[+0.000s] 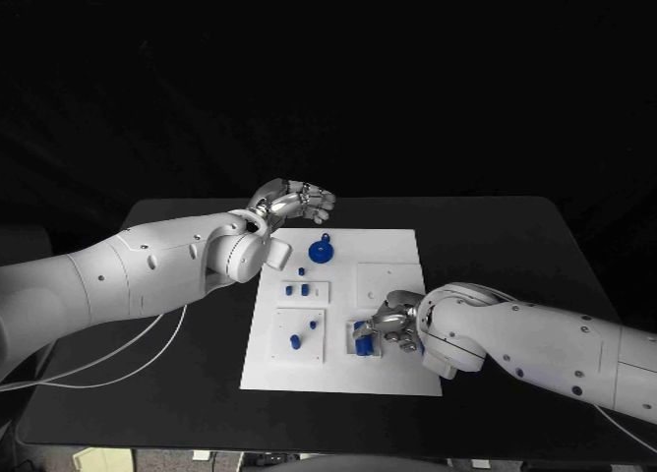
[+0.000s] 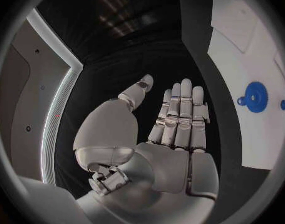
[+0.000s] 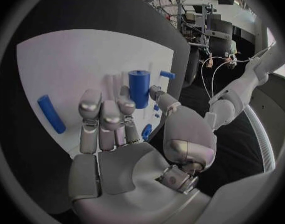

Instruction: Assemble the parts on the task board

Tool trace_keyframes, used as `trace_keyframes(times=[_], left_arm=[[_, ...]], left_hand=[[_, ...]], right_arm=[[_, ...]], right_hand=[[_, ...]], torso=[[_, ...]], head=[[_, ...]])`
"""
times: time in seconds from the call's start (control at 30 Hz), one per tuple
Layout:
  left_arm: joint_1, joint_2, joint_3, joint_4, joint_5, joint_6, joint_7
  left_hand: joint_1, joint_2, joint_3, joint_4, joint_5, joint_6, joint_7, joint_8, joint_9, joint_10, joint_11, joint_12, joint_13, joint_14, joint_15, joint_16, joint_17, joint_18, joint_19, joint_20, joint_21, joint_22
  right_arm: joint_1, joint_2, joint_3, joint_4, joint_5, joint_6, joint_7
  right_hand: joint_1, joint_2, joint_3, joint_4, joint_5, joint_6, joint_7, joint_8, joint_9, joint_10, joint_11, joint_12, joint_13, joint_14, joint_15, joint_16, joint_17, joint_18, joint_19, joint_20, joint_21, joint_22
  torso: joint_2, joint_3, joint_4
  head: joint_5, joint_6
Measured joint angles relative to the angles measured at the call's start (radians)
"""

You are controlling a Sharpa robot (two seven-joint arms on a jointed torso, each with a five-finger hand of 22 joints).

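**Left hand idle off the board, right hand low over its near edge**

You have the task board (image 1: pixel 392 246) lying at the middle of the black table (image 1: pixel 513 246), long side running from 12 to 6 o'clock in your head view.

Your left hand (image 1: pixel 290 205) hangs past the board's 11 o'clock corner, over bare table and clear of the plate. In the left wrist view the same hand (image 2: pixel 174 129) has its fingers straight and side by side, the thumb standing a little apart, and nothing in the palm.

Your right hand (image 1: pixel 389 323) sits over the board's 5 o'clock part, fingers pointing toward 9 o'clock. From the right wrist view its fingers (image 3: pixel 105 119) are curled over the plate and hold nothing. Between the thumb and index fingertips lies a blue cylinder (image 3: pixel 138 87) on its side; whether a fingertip touches it you cannot tell. A blue peg (image 3: pixel 52 113) lies flat on the plate, apart from the fingers on the side away from the thumb. Between the fingers and the thumb a small blue piece (image 3: pixel 146 132) peeks out.

Elsewhere on the board, from the head view: a blue gear (image 1: pixel 321 252) lies toward 12 o'clock, two small blue pins (image 1: pixel 299 290) sit at the 9 o'clock side, and a blue oval part (image 1: pixel 295 341) rests toward 7 o'clock on a raised square.
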Motion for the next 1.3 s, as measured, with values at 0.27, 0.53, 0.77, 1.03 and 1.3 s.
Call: trace_keyframes(times=[0.27, 0.53, 0.77, 1.03, 1.3], left_arm=[[0.0, 0.0, 0.0, 0.0, 0.0, 0.0, 0.0], [0.001, 0.0, 0.0, 0.0, 0.0, 0.0, -0.001], [0.001, 0.0, 0.0, 0.0, 0.0, 0.0, -0.001], [0.001, -0.001, 0.0, 0.0, 0.0, 0.001, -0.002], [0.001, -0.003, 0.0, 0.0, 0.0, 0.001, -0.003]], left_hand=[[0.0, 0.0, 0.0, 0.0, 0.0, 0.0, 0.0, 0.0, 0.0, 0.0, 0.0, 0.0, -0.001, 0.0, 0.0, 0.0, 0.001, 0.0, 0.0, 0.0, 0.0, 0.0], [0.0, 0.0, 0.0, 0.0, 0.0, -0.003, -0.003, 0.0, 0.0, 0.0, 0.0, 0.0, -0.001, 0.0, 0.0, 0.0, 0.001, -0.001, 0.0, 0.0, 0.0, 0.001], [0.0, 0.0, 0.0, 0.0, 0.0, -0.003, -0.003, 0.0, 0.0, 0.0, 0.0, 0.0, -0.001, 0.0, 0.0, 0.0, 0.002, -0.001, 0.0, 0.0, 0.0, 0.001], [0.0, 0.0, 0.0, 0.0, 0.0, -0.003, -0.003, 0.0, 0.0, 0.0, 0.0, 0.0, -0.001, 0.0, 0.0, 0.0, 0.003, -0.001, 0.0, 0.0, 0.0, 0.001], [0.0, 0.0, 0.0, 0.0, 0.0, -0.002, -0.003, 0.0, 0.0, 0.0, 0.0, 0.0, -0.001, 0.0, 0.0, 0.0, 0.003, -0.001, 0.0, 0.0, 0.0, 0.001]], right_arm=[[-0.002, 0.005, -0.001, 0.001, -0.001, 0.0, 0.002], [-0.002, 0.006, -0.001, -0.002, -0.002, -0.001, 0.005], [-0.002, 0.006, -0.001, -0.003, -0.005, -0.002, 0.007], [-0.002, 0.002, -0.001, 0.001, -0.008, -0.003, 0.012], [-0.003, -0.038, -0.003, 0.041, -0.035, -0.005, 0.022]], right_hand=[[-0.003, -0.027, 0.015, 0.02, -0.028, 0.0, 0.0, -0.011, 0.001, 0.0, 0.0, 0.0, 0.002, 0.0, 0.0, -0.006, 0.003, 0.0, -0.002, -0.007, 0.0, 0.0], [-0.006, -0.049, 0.027, 0.04, -0.048, 0.001, -0.001, -0.011, 0.005, 0.002, -0.001, -0.003, 0.004, 0.0, 0.0, -0.006, 0.006, 0.0, -0.001, -0.009, 0.0, 0.0], [-0.004, -0.075, 0.032, 0.057, -0.078, -0.007, 0.007, -0.019, 0.009, 0.001, -0.001, -0.004, 0.007, -0.001, 0.001, -0.01, 0.008, 0.0, -0.001, -0.009, 0.0, 0.0], [-0.01, -0.1, 0.017, 0.076, -0.083, -0.01, 0.01, -0.021, 0.012, -0.003, 0.002, -0.004, 0.01, -0.002, 0.002, -0.014, 0.012, -0.001, -0.004, -0.013, 0.0, 0.0], [0.012, -0.104, -0.011, 0.055, -0.083, -0.013, 0.013, -0.026, 0.02, -0.006, -0.001, -0.004, 0.013, -0.002, 0.002, -0.014, 0.017, -0.016, -0.007, -0.02, 0.0, 0.0]], torso=[[0.0, 0.0006, 0.0], [0.0, 0.0006, -0.0003], [0.0, 0.0004, -0.0004], [0.0, 0.0004, -0.0006], [0.0, 0.0007, -0.0005]], head=[[0.002, -0.002], [0.004, -0.003], [0.005, -0.002], [0.006, -0.001], [0.006, -0.001]])
